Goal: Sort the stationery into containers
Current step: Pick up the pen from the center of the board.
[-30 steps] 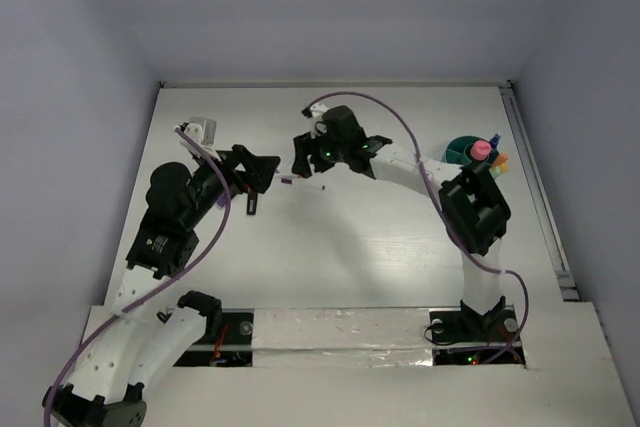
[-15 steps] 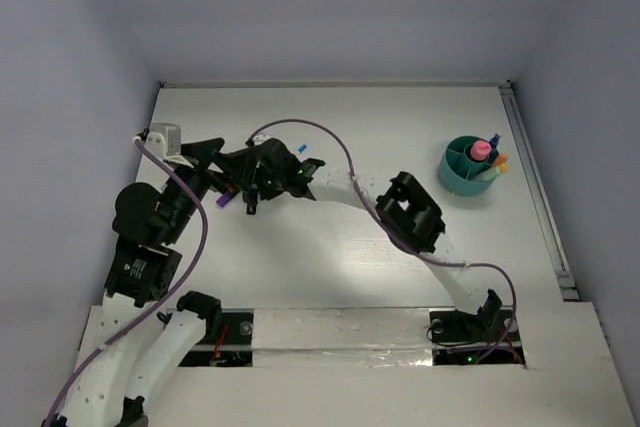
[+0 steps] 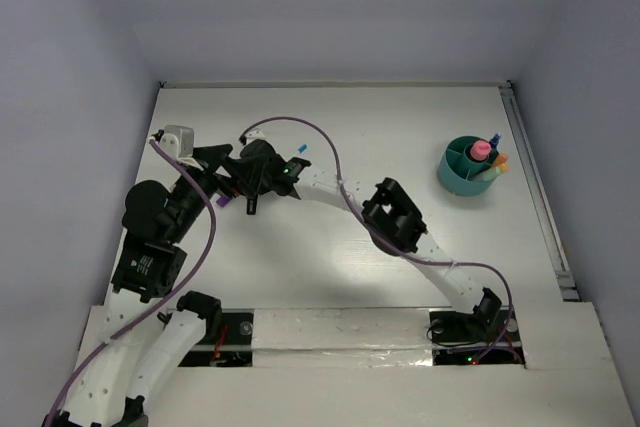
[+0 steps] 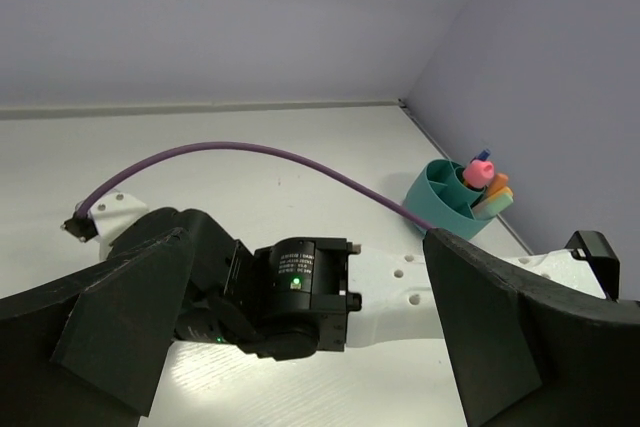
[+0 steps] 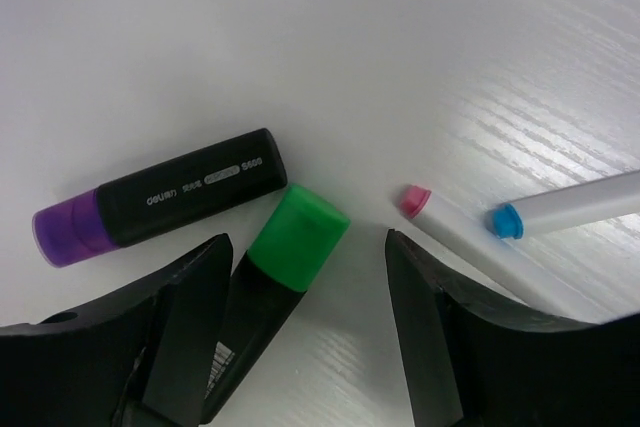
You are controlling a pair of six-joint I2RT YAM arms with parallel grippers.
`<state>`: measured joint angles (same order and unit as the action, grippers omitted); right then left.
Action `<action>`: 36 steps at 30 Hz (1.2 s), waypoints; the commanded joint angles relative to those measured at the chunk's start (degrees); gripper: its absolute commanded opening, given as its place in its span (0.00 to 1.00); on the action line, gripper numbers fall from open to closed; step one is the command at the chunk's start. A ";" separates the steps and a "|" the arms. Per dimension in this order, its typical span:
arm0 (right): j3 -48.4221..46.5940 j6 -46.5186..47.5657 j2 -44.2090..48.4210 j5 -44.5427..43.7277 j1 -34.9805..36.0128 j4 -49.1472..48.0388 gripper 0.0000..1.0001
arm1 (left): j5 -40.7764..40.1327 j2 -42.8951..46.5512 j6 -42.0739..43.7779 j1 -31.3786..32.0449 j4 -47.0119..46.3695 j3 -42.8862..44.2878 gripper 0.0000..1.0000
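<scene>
Sorting is partly done: teal holder point(image 3: 465, 169) already keeps several pieces, while well left of it white markers point(image 5: 455, 230) and purple-capped highlighter point(image 5: 170, 197) lie loose, right gripper point(image 5: 305, 247) spread unclenched astride green-capped highlighter point(image 5: 296, 231), left gripper point(image 4: 305, 257) gaping, empty.

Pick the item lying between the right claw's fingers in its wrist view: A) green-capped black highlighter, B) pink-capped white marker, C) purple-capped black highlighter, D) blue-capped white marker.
A: the green-capped black highlighter lies on the table in the gap of the open right claw, ungripped; the other three items lie outside that gap.
</scene>
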<state>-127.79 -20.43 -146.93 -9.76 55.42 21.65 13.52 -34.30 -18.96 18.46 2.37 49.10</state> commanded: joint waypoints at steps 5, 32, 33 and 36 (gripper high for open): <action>-0.71 4.60 -1.86 -3.95 3.12 4.45 0.59 | 2.39 0.20 0.68 -0.97 -4.13 -0.59 0.99; 52.62 5.83 47.41 -10.36 -0.81 -32.01 0.00 | -0.08 -0.41 0.77 -2.02 -3.78 -2.34 0.99; 57.69 5.92 50.40 -11.76 -2.49 -32.80 0.00 | 0.36 -0.76 0.77 -2.02 -3.86 -2.34 0.99; 65.27 6.19 61.74 -12.22 -12.06 -35.10 0.00 | 2.21 -1.73 0.50 -2.02 -4.04 -2.61 0.99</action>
<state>-68.23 -14.74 -93.30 -17.72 52.69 -4.71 13.80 -35.33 -18.87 16.75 1.10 47.18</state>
